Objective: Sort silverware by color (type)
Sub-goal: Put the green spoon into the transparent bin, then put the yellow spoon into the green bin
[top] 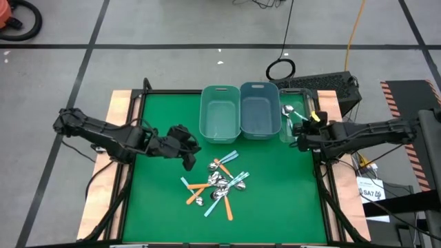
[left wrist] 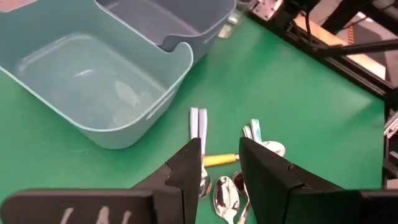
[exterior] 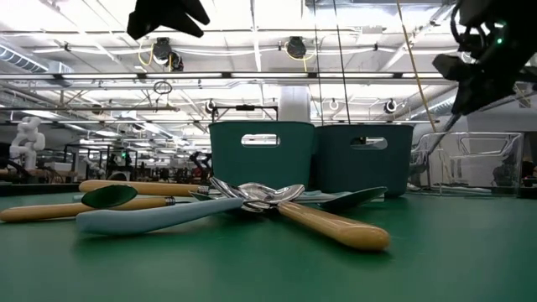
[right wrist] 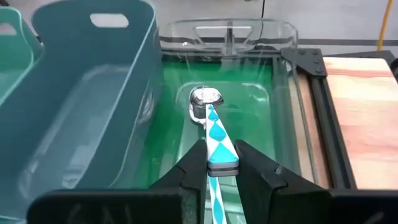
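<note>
Green matting covers the counter (top: 158,207), framed by black rails, with an industrial hall showing beyond it in the low view. At the left, the left claw (top: 187,160) hangs well above the mat beside the spoon pile, its fingers (left wrist: 186,167) parted with nothing between them; it looks poised to drop onto the nearest handle. The pile of spoons (top: 219,184) lies mid-counter in a loose tangle, orange and light blue handles crossing, so single pieces will need careful picking. Behind it stand two teal bins side by side: the lighter bin (top: 219,114) and the darker bin (top: 258,110), both apparently bare inside. Just right of them sits a clear bin (right wrist: 283,99), where one spoon (right wrist: 204,99) already rests. The right claw (top: 303,139) hovers over that clear bin, pinching a spoon with a teal-and-white diamond handle (right wrist: 219,140), bowl pointed downward, likely so it slides in beside its match.
</note>
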`<state>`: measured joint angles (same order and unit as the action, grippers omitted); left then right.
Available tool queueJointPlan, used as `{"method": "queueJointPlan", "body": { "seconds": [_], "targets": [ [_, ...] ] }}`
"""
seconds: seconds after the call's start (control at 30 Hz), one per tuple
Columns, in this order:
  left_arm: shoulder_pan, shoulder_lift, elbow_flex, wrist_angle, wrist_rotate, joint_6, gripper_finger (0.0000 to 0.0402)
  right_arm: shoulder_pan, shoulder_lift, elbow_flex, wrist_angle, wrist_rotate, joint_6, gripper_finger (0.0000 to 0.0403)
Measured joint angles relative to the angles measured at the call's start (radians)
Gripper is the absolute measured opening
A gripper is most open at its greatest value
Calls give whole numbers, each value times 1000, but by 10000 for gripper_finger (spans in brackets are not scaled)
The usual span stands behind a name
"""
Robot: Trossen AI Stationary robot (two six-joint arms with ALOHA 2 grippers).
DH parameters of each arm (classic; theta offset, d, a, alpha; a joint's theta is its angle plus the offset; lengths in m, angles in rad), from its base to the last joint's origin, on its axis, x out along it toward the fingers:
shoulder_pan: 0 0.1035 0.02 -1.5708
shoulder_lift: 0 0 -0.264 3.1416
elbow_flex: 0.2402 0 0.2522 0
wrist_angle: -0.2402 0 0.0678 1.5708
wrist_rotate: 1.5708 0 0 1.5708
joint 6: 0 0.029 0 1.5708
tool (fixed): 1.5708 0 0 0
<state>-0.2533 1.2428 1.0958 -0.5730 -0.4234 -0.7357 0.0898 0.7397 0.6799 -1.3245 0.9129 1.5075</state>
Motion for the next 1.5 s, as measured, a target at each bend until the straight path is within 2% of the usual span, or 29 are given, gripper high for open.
{"method": "queueJointPlan", "body": {
  "seconds": [0.2, 0.4, 0.8, 1.1, 1.27, 1.37, 1.5],
  "targets": [
    [19, 1, 0, 0, 1, -2, 115, -12, 0, -62, 16, 8, -1, 56],
    [18, 1, 0, -1, 2, -3, 115, -13, 0, -85, 63, 106, -1, 68],
    [18, 1, 0, -10, 2, 19, 115, -13, 1, -166, 199, 76, -2, 76],
    [18, 1, 0, -30, 2, 20, 115, -13, 1, -166, 188, -1, -30, 99],
    [18, 1, 0, -30, 2, 21, 115, -13, -1, -159, 191, -4, -24, 112],
    [18, 1, 0, -30, 2, 21, 115, -13, -2, -114, 191, -4, -34, 119],
    [14, 1, 0, -30, 4, 17, 115, -13, -2, -23, 196, -3, -131, 124]
  ]
}}
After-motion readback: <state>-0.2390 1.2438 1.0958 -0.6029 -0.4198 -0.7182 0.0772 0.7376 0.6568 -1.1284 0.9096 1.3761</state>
